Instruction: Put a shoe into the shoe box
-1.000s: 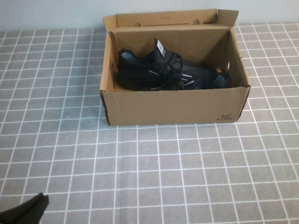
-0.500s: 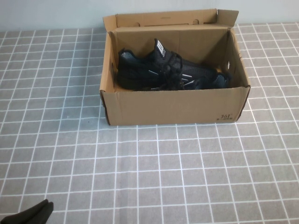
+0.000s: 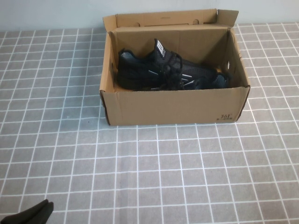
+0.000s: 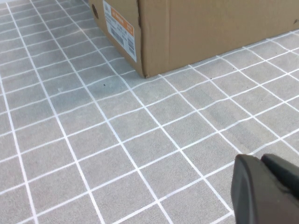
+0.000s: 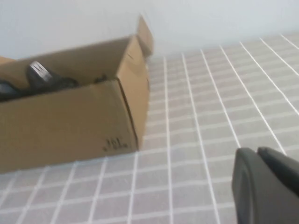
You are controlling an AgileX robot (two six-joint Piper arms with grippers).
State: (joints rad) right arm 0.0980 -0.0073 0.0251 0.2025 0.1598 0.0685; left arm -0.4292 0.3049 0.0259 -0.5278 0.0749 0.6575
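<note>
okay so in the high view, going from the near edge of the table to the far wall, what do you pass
Left end effector at the near left corner, away from the box → bare grid-patterned table → shoe box front wall → shoe inside → open flap lid. Right end effector shows only in its wrist view.

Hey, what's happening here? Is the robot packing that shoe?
It looks already packed: the black shoe lies inside the open shoe box, whose lid flap stands up at the back. Nothing is being handled at this moment. The left gripper sits low at the table's near left corner, well short of the box, and the right gripper hangs off to the box's right, both holding nothing.
</note>
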